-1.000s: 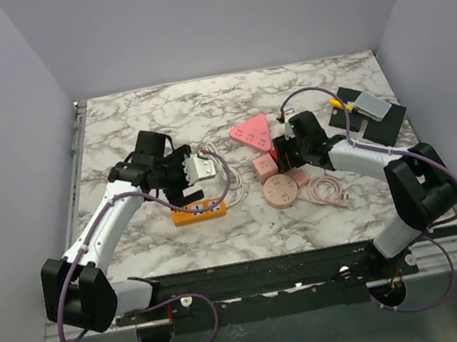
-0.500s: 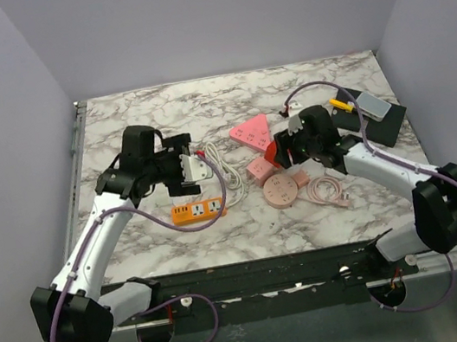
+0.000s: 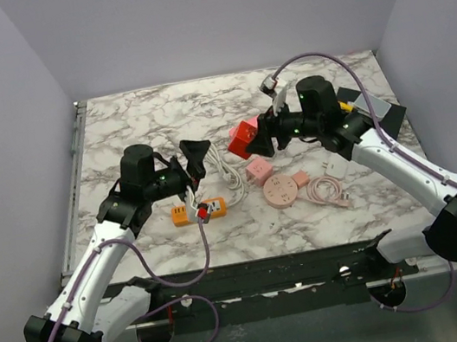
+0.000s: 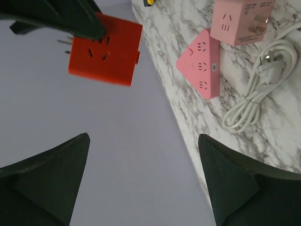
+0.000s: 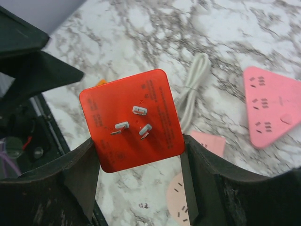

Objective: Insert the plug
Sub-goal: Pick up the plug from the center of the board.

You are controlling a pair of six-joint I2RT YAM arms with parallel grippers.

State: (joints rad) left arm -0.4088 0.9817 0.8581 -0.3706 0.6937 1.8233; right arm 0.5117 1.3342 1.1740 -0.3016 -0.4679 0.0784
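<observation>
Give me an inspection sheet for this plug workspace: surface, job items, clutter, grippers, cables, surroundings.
Surface: marble-pattern table, crowded at centre.
Job's things: red plug cube, three prongs showing, held above the table; orange power strip lying flat near the left arm.
Clutter: pink triangular socket, pink cube socket, round pink socket.
Grippers: left gripper, jaws wide open, empty; right gripper, jaws closed on the red plug cube.
Cables: coiled white cord and pink cable on the table; purple cable looping over the right arm.
Surroundings: plain lilac walls; black beam, metal rails and dark floor strip at the front.

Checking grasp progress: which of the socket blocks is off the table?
The red plastic cube adapter, gripped by the right tool; the pink blocks and orange strip lie on the marble tabletop.
</observation>
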